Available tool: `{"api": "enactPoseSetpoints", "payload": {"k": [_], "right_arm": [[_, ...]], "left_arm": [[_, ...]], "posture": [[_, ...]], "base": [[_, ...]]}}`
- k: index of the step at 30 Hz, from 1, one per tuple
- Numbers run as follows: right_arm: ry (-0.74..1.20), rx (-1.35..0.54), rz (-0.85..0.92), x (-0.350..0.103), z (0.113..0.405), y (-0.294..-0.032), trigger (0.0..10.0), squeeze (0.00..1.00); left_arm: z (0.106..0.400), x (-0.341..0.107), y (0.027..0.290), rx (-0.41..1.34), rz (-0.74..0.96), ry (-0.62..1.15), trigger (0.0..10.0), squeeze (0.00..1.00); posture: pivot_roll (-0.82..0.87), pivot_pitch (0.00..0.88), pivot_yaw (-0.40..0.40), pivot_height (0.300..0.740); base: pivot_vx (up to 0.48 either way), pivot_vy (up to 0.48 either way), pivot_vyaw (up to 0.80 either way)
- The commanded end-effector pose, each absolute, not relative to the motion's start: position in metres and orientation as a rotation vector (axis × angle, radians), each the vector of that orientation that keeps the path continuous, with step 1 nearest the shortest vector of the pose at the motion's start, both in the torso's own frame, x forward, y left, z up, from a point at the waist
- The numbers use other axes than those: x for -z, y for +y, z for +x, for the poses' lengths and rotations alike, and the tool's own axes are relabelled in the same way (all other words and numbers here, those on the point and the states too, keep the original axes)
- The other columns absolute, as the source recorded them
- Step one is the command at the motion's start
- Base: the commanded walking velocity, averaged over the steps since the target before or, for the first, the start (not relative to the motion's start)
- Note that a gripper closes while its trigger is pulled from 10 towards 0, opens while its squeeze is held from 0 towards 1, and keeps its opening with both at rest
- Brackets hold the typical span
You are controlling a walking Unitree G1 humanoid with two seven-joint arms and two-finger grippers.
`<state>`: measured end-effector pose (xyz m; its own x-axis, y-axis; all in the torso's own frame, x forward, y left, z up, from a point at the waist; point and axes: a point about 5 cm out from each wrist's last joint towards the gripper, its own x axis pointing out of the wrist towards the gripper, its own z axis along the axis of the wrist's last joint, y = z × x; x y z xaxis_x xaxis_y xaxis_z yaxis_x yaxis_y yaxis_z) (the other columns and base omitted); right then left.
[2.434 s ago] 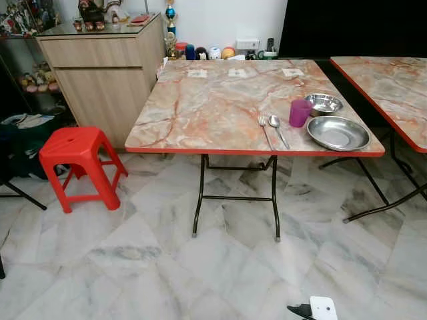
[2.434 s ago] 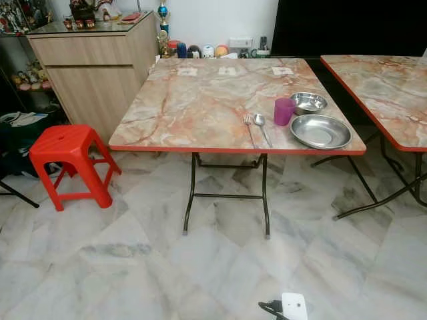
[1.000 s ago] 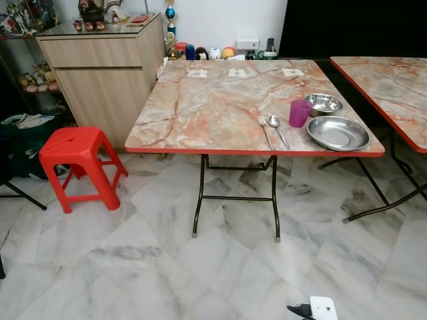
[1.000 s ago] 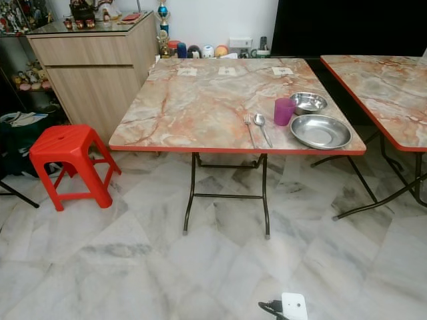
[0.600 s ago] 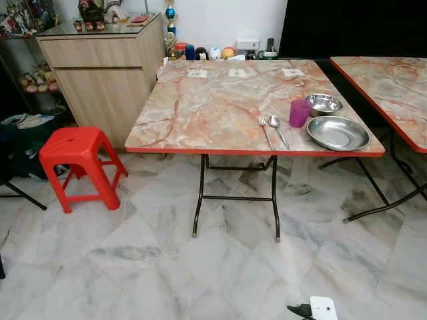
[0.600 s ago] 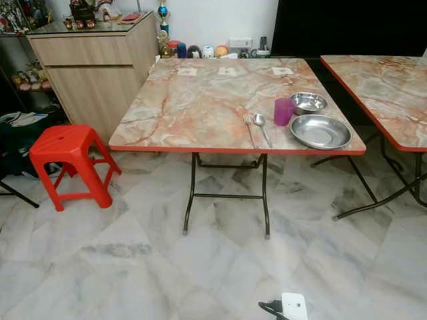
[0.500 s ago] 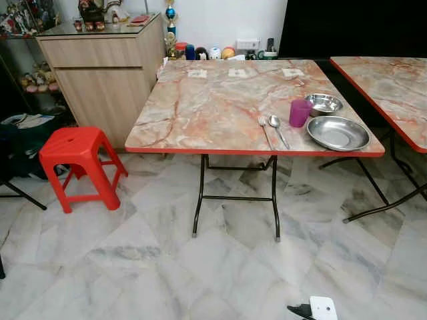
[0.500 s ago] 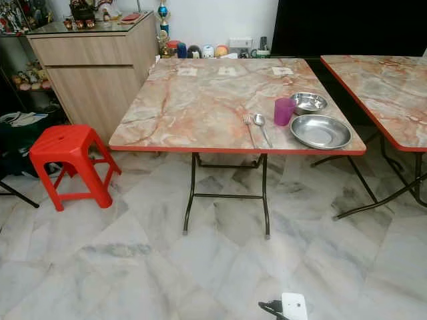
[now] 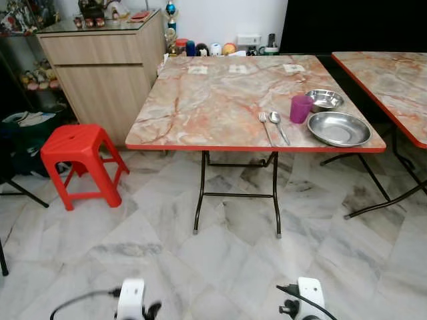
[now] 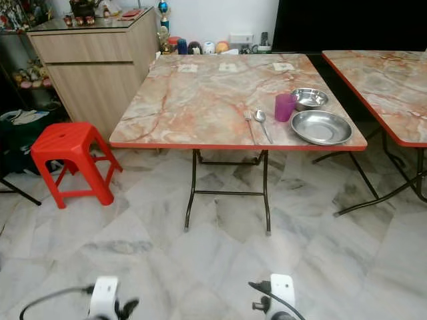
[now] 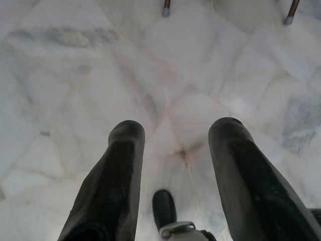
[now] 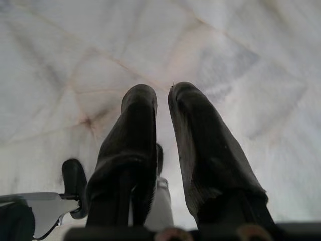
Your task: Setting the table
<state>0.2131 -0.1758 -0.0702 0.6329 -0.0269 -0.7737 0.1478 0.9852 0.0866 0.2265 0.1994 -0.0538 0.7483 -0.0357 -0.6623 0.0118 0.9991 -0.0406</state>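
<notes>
A marble-patterned table (image 9: 200, 107) with a red edge stands ahead of me. Near the middle of its front edge lie a fork (image 9: 263, 124) and a spoon (image 9: 277, 125) side by side. To their right stands a purple cup (image 9: 300, 109), with a small steel bowl (image 9: 325, 99) behind it and a steel plate (image 9: 339, 129) in front. Both arms hang low over the marble floor, well short of the table. My left gripper (image 11: 175, 130) is open with nothing between its fingers. My right gripper (image 12: 163, 93) is shut and holds nothing.
A red plastic stool (image 9: 79, 163) stands left of the table, in front of a wooden cabinet (image 9: 100, 67). A second marble table (image 9: 393, 80) stands to the right, its folding legs (image 9: 373, 200) reaching over the floor. Small items line the far wall.
The picture has shifted a little, so the camera moved. My left wrist has come into view at the bottom and the right wrist shows more. Nothing on the table moved.
</notes>
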Motion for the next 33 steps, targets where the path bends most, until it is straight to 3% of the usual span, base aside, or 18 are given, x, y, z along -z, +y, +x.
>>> {"api": "enactPoseSetpoints", "payload": {"k": [1, 15, 19, 23, 25, 33], "right_arm": [[0.875, 0.135, 0.171, 0.071, 0.210, -0.180, 10.0, 0.00], [0.847, 0.127, 0.162, 0.069, 0.212, -0.181, 10.0, 0.00], [0.770, 0.119, 0.152, 0.065, 0.217, -0.183, 10.0, 0.00], [0.753, 0.111, 0.143, 0.063, 0.218, -0.183, 10.0, 0.00], [0.702, 0.101, 0.163, 0.060, 0.220, -0.183, 10.0, 0.00], [0.645, 0.099, 0.149, 0.057, 0.221, -0.187, 10.0, 0.00]], "left_arm": [[0.208, 0.065, 0.202, 0.006, -0.060, 0.792, 10.0, 0.00], [0.209, 0.063, 0.204, 0.034, -0.054, 0.761, 10.0, 0.00], [0.221, 0.049, 0.207, 0.043, -0.062, 0.603, 10.0, 0.00], [0.224, 0.046, 0.207, 0.046, -0.072, 0.569, 10.0, 0.00], [0.231, 0.034, 0.208, 0.075, -0.056, 0.445, 10.0, 0.00], [0.215, 0.031, 0.206, 0.113, -0.032, 0.343, 10.0, 0.00]], "posture": [[0.01, 0.088, -0.004, 0.740], [0.00, 0.091, -0.005, 0.740], [0.01, 0.098, -0.009, 0.740], [0.01, 0.102, -0.011, 0.740], [0.01, 0.105, -0.015, 0.740], [0.01, 0.114, -0.026, 0.740]], "base": [[0.000, 0.000, 0.00], [0.000, 0.000, 0.00], [0.000, 0.000, 0.00], [0.000, 0.000, 0.00], [0.000, 0.000, 0.00], [0.000, 0.000, 0.00]]}}
